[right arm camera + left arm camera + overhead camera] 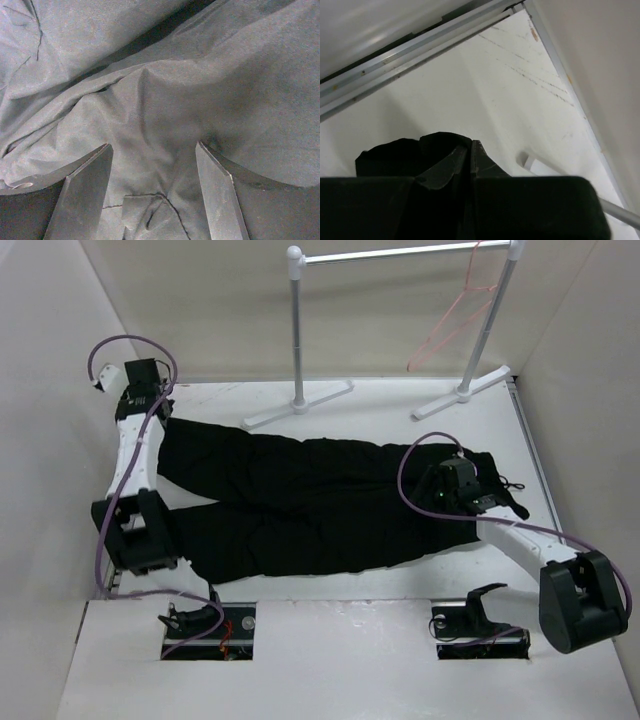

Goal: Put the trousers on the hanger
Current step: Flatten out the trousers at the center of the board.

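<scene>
The black trousers (300, 500) lie flat across the table, legs to the left and waist to the right. My left gripper (150, 405) is at the far-left end of the upper leg. In the left wrist view its jaws (471, 142) are pressed together with a fold of the black cuff (405, 152) bunched at their tips. My right gripper (462, 490) hangs over the waist end. The right wrist view shows it open (154, 145), both fingers spread on wrinkled trouser fabric (165, 90). The pink-orange hanger (450, 325) hangs from the rail at the back right.
A grey rail rack (400, 253) with white joints stands at the back on two white feet (297, 405) (462, 392). One foot (535, 162) shows in the left wrist view. White walls close in the left, back and right sides.
</scene>
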Robot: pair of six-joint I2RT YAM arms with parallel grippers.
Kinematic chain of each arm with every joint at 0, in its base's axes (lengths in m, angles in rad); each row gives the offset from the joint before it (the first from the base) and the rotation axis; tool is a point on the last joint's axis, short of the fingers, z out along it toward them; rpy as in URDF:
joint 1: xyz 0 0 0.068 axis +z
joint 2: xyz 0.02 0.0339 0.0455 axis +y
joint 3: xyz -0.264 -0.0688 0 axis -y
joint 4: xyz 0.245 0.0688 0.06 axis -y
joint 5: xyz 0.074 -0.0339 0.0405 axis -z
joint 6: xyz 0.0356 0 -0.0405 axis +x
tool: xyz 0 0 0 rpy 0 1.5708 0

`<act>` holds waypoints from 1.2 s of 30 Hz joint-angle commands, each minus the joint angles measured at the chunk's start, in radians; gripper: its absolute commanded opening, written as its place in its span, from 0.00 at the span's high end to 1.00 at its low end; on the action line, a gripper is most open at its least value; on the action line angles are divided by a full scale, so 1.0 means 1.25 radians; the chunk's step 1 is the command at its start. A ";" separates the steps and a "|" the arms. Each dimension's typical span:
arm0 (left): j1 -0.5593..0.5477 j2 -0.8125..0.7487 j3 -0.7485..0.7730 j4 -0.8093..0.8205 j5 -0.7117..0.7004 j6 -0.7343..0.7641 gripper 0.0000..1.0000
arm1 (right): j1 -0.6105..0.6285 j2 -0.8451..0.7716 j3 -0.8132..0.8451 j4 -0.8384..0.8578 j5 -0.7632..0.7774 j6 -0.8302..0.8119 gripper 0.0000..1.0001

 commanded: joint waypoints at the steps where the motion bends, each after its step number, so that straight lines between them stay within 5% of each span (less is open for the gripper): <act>1: 0.013 0.145 0.062 -0.007 -0.010 0.009 0.97 | -0.002 0.003 0.042 0.037 -0.010 -0.009 0.27; 11: 0.013 0.522 0.485 -0.126 -0.077 0.033 0.93 | -0.047 -0.054 0.101 -0.036 0.023 0.019 0.32; 16: 0.024 0.587 0.594 -0.177 -0.053 0.054 0.64 | -0.107 -0.059 0.150 -0.061 0.025 0.017 0.73; 18: 0.021 0.530 0.539 -0.168 -0.037 0.055 0.54 | -0.133 -0.048 0.169 -0.061 0.030 0.019 0.81; 22: -0.020 0.304 0.263 -0.096 -0.031 0.045 0.42 | -0.148 0.009 0.216 -0.046 0.033 0.036 0.77; 29: -0.109 -0.102 -0.277 -0.067 0.002 -0.022 0.45 | -0.055 0.054 0.246 -0.001 0.030 0.065 0.77; 32: -0.101 -0.271 -0.450 -0.098 0.032 -0.073 0.48 | -0.022 0.050 0.220 -0.005 0.029 0.068 0.87; 36: -0.063 -0.445 -0.605 -0.190 0.031 -0.112 0.48 | 0.026 0.021 0.172 -0.005 0.013 0.066 0.88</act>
